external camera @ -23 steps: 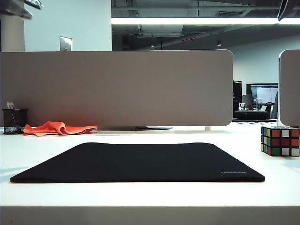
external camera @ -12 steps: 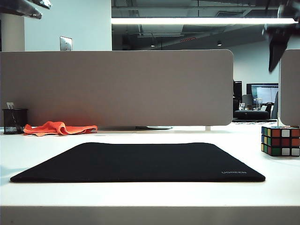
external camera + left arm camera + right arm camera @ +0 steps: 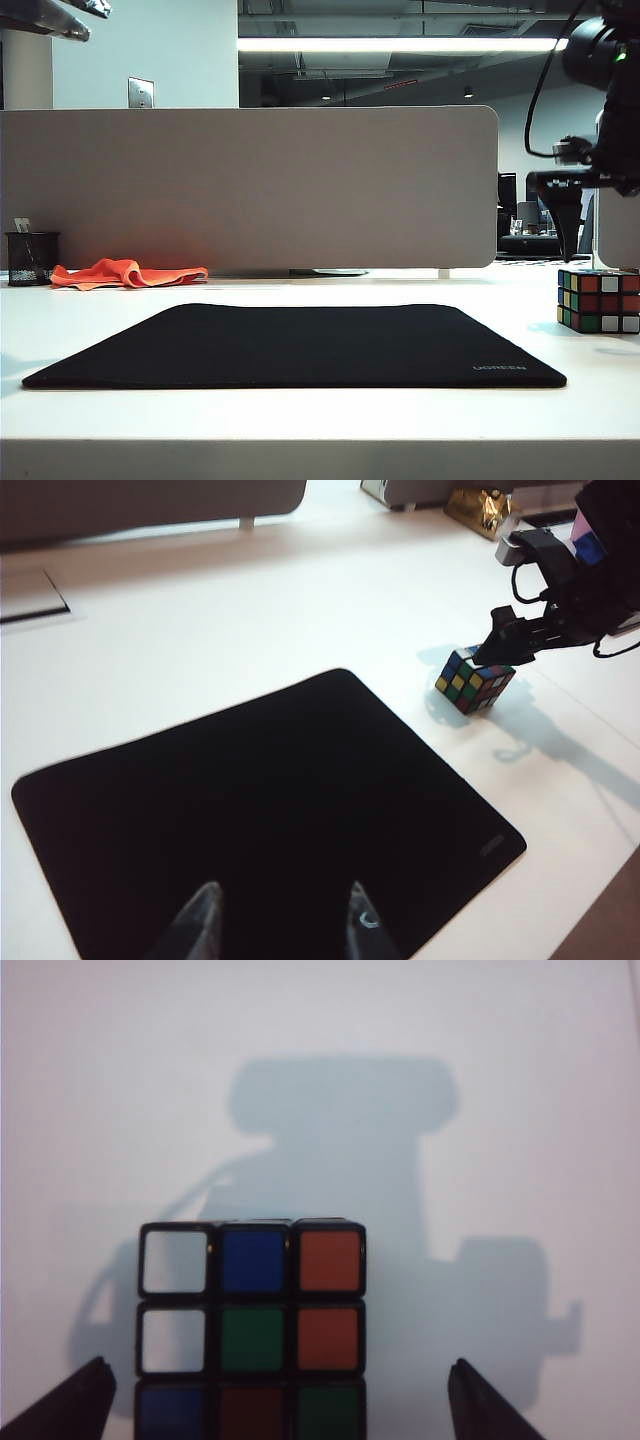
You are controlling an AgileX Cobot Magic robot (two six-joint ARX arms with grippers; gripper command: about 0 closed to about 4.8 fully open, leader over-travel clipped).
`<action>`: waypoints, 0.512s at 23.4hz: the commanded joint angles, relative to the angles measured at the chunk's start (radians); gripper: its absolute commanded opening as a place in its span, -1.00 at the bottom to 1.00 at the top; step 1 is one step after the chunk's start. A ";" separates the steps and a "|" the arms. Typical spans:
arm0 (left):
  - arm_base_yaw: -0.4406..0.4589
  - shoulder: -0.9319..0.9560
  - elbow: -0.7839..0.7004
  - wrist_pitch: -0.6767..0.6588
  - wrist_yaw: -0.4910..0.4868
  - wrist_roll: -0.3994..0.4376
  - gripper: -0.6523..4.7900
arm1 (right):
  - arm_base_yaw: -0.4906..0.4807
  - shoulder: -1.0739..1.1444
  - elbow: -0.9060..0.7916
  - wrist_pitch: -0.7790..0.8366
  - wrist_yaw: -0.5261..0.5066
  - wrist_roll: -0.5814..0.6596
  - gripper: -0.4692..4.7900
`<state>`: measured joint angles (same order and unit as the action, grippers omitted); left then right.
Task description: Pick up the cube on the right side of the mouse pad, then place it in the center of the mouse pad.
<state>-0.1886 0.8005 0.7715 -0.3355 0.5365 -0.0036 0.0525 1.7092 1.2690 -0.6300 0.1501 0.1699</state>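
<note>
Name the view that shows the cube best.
The right wrist view: the cube fills it, stickers clear. The exterior view cuts the cube at the frame's edge; the left wrist view shows it small and whole.

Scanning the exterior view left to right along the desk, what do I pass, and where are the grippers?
Black pen cup → orange cloth → mouse pad → right gripper, open just above the cube. Left gripper open, seen only from its wrist camera, over the pad.
</note>
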 commanded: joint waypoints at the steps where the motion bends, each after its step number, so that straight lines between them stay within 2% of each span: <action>1: -0.001 -0.002 0.007 0.000 0.006 0.004 -0.18 | 0.002 0.022 0.007 0.016 0.013 -0.006 1.00; 12: -0.001 -0.001 0.007 -0.001 0.006 0.004 -0.18 | 0.002 0.070 0.007 0.052 0.000 -0.006 1.00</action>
<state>-0.1886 0.8005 0.7715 -0.3416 0.5385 -0.0036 0.0536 1.7836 1.2701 -0.5934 0.1539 0.1665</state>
